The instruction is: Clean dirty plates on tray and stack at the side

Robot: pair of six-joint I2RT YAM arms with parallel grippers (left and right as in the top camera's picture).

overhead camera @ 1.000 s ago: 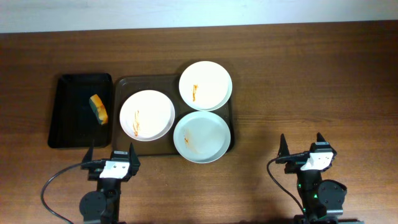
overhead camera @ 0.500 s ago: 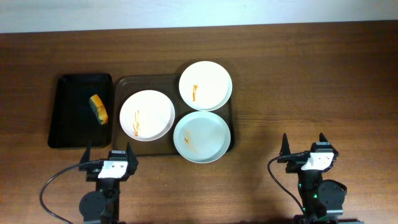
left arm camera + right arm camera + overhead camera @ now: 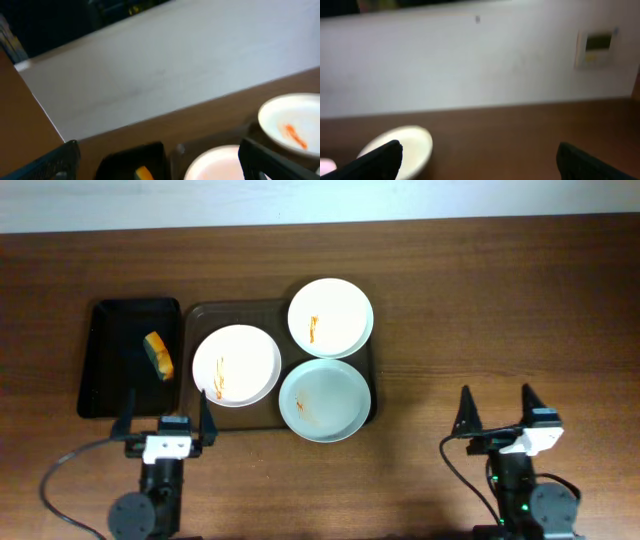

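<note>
Three white plates with orange-brown smears lie on the dark brown tray (image 3: 200,313): one at the left (image 3: 237,365), one at the back right (image 3: 331,317), and a faintly bluish one at the front right (image 3: 324,400). My left gripper (image 3: 165,412) is open and empty, just in front of the tray's front left corner. The left wrist view shows the left plate (image 3: 220,165) and the back right plate (image 3: 292,125). My right gripper (image 3: 497,408) is open and empty over bare table, well right of the tray. The right wrist view shows two plates, one only partly at the left edge.
A smaller black tray (image 3: 120,370) sits left of the brown tray and holds an orange and green sponge (image 3: 158,356), which also shows in the left wrist view (image 3: 144,173). A white wall runs along the table's far edge.
Both arms have raised and tilted their grippers. The left gripper shifted left and forward toward the tray; the right gripper shifted slightly right. Both stay open. The plates have not moved.
</note>
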